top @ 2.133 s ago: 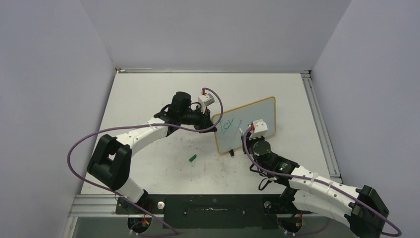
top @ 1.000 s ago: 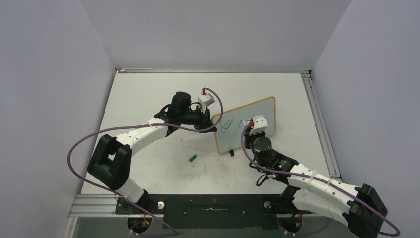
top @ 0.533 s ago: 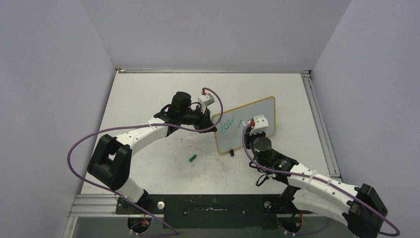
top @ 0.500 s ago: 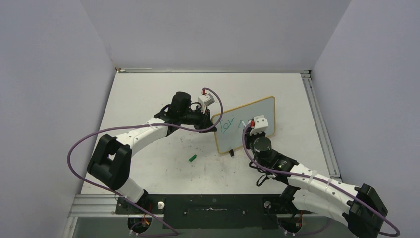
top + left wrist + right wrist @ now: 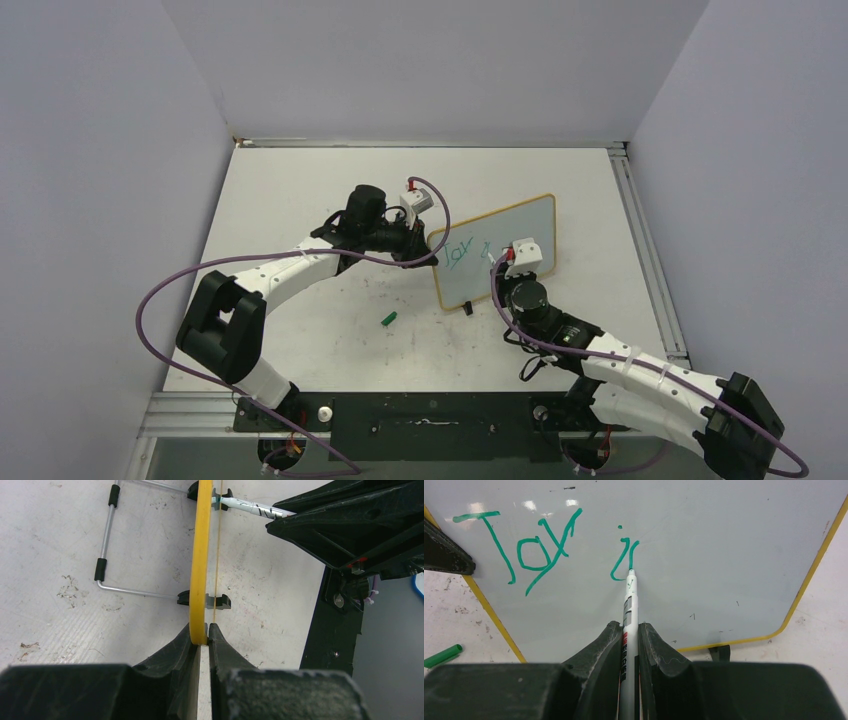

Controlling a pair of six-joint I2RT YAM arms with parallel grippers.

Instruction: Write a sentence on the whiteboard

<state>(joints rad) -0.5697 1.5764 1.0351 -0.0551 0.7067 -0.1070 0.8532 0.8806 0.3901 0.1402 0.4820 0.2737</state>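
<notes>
The whiteboard [image 5: 520, 225] stands propped on the table, white with a thin yellow rim [image 5: 200, 555]. My left gripper [image 5: 204, 628] is shut on its left edge. My right gripper [image 5: 628, 629] is shut on a white marker [image 5: 629, 605], whose tip touches the board face [image 5: 724, 550]. The sentence [image 5: 539, 550] reads "Joy" in green, followed by an "i" and the first stroke of another letter, where the tip rests. In the top view the writing [image 5: 462, 252] sits on the board's left half, with the right gripper [image 5: 497, 262] just right of it.
A green marker cap [image 5: 389, 319] lies on the table left of the board's near corner, and it also shows as the cap [image 5: 441, 656] in the right wrist view. The board's wire stand [image 5: 107, 540] and black feet [image 5: 217, 601] rest on the scuffed tabletop.
The right gripper has drawn the marker down and slightly left on the board, lengthening the stroke after the "i". The left arm and board have stayed still.
</notes>
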